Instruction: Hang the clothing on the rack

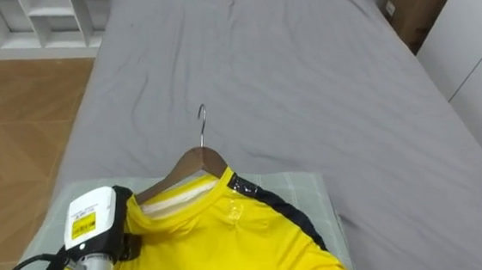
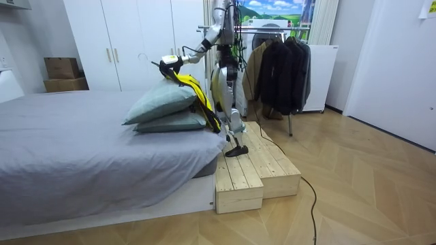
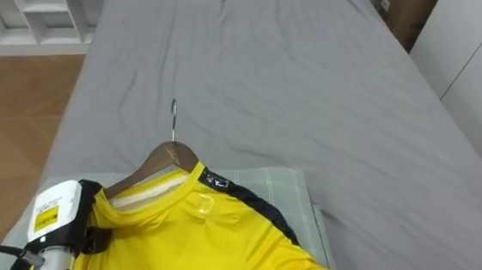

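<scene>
Glossy yellow shirt [image 1: 241, 247] drapes a curved wooden hanger [image 1: 197, 162] above the wrinkled grey bed's [image 1: 313, 89] near edge. The left hand [image 1: 100, 227] meets the cloth; its hold cannot be told.

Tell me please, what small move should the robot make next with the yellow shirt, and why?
Probably turn toward the clothes rack behind it. The yellow shirt already sits on the wooden hanger, raised at the left hand above the pillows, and the hook is free.

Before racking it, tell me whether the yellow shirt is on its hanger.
On. The wooden hanger shows its neck and hook above the collar of the yellow shirt.
</scene>
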`<state>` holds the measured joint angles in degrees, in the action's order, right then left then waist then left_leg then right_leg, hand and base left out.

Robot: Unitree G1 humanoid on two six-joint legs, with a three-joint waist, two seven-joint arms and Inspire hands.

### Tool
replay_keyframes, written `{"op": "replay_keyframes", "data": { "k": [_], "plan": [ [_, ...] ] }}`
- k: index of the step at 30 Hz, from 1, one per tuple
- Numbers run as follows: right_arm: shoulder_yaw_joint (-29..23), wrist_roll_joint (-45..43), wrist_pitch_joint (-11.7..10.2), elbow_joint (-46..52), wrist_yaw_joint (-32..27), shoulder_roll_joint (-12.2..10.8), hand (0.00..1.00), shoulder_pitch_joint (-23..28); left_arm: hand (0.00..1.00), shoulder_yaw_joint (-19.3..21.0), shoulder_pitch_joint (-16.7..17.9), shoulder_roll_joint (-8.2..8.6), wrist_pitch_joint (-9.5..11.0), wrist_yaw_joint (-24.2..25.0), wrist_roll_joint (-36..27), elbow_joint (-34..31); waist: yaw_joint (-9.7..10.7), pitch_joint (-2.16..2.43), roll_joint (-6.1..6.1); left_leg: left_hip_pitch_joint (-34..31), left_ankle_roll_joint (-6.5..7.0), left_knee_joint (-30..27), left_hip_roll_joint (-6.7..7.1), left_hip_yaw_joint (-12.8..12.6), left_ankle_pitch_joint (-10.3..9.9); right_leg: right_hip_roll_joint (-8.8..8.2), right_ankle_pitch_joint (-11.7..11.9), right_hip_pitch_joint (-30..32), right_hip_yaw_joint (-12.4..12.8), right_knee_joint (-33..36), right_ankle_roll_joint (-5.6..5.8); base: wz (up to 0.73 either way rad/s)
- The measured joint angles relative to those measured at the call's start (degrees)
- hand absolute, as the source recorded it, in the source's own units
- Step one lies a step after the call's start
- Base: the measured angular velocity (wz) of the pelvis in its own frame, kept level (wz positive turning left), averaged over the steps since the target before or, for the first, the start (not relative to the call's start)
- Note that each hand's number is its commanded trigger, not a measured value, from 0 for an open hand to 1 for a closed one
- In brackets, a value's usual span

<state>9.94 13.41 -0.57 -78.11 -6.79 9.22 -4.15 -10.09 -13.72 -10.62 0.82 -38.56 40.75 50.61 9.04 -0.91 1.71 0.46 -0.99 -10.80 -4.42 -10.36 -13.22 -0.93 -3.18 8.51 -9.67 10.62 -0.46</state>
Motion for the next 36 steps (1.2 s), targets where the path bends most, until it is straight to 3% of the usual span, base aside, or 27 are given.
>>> {"op": "replay_keyframes", "data": {
  "k": [3,9,16,30,36],
  "plan": [
    [-0.03,-0.02,0.0,0.33,-0.07,0.0,0.0,0.75,1.0,0.03,0.02,-0.12,0.0,-2.0,-0.03,-0.53,-0.02,0.48,0.05,0.43,0.0,0.01,0.01,-0.02,0.0,-0.03,-0.01,-0.45,-0.04,-0.02,0.01,0.0],
    [-0.93,0.09,0.09,0.71,-0.15,0.0,0.0,1.97,1.0,0.89,0.25,-0.88,-0.02,-3.79,0.03,-6.24,0.02,0.77,0.11,2.88,0.0,0.55,0.04,0.03,0.0,-0.01,-0.13,-2.67,0.17,-0.04,0.18,0.0],
    [-2.38,0.13,0.09,0.92,-0.25,-0.04,0.0,3.41,1.0,0.92,2.0,-1.5,0.0,-6.07,-0.19,-11.28,0.18,0.88,0.24,4.31,0.0,0.97,0.1,-0.46,0.0,0.08,-0.29,-3.7,0.5,-0.06,0.3,-0.03],
    [-4.57,-2.5,0.07,2.49,-0.44,0.0,0.0,5.47,1.0,1.0,2.71,-1.74,0.03,-6.06,0.74,-11.34,-0.06,0.88,0.24,5.05,0.01,1.48,0.1,-0.92,0.0,0.27,-0.32,-3.79,1.05,0.08,0.35,-0.01],
    [-5.4,-4.79,0.46,2.85,-2.89,1.12,0.0,6.69,1.0,1.0,2.74,-2.04,0.03,-6.04,1.49,-11.38,0.02,0.85,0.26,5.08,0.01,1.6,0.12,-0.94,0.0,0.23,-0.44,-3.86,1.11,0.07,0.45,0.0]
  ]
}}
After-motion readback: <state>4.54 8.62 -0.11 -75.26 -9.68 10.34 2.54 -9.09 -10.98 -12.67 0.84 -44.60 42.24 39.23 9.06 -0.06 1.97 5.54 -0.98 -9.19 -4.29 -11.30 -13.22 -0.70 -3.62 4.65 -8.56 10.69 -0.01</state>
